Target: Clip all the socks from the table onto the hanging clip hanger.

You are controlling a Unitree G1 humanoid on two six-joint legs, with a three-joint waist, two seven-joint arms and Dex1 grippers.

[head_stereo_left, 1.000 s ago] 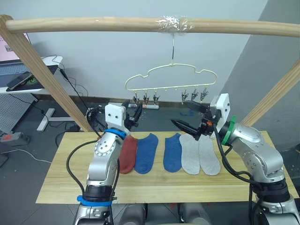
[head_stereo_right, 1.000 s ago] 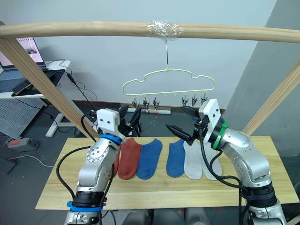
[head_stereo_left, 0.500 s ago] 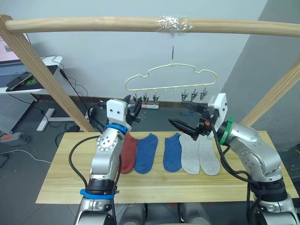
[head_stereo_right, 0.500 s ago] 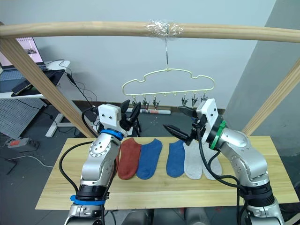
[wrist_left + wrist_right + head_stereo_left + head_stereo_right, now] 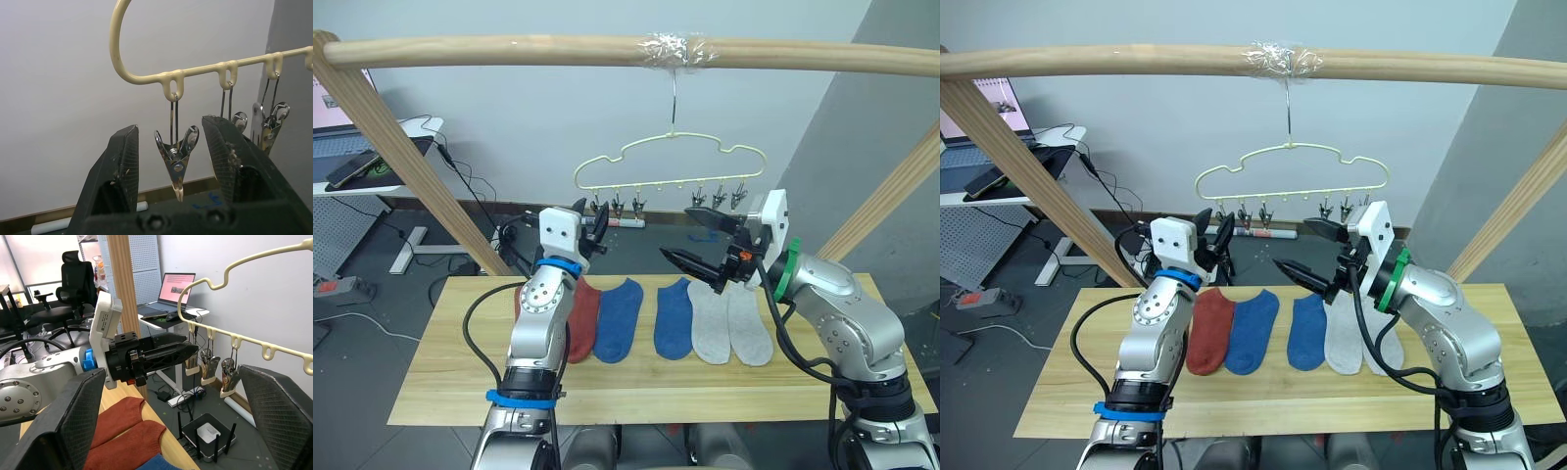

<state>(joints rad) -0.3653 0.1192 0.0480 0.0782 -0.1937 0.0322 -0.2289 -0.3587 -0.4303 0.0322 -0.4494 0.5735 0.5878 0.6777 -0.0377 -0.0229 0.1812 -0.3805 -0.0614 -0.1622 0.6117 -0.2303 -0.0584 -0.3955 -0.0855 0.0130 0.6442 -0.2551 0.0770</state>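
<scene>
Overhead at your 12 o'clock runs the round wooden pole frame (image 5: pixel 607 49), and the clip hanger (image 5: pixel 671 166) hangs from it by its hook, taped at the top. Behind the frame, toward 10 o'clock, you have a desk with a laptop (image 5: pixel 999 103) and loose cables trailing to the floor; none of it crosses your reach. Below the hanger, the socks lie in a row on the tabletop (image 5: pixel 440 382): rust-red socks (image 5: pixel 579 318) partly hidden behind your left arm, two blue socks (image 5: pixel 646 315) in the middle, two light grey socks (image 5: pixel 732 323) toward 3 o'clock.

Your left tool (image 5: pixel 171 161) is raised to the hanger's end at 9 o'clock, part open, with one metal clip (image 5: pixel 177 161) hanging between its fingers and touching neither. Two more clips hang just beside it.

Your right tool (image 5: pixel 697 240) is lifted above the grey socks, under the hanger's 3 o'clock clips, its fingers parted wide and holding nothing.
</scene>
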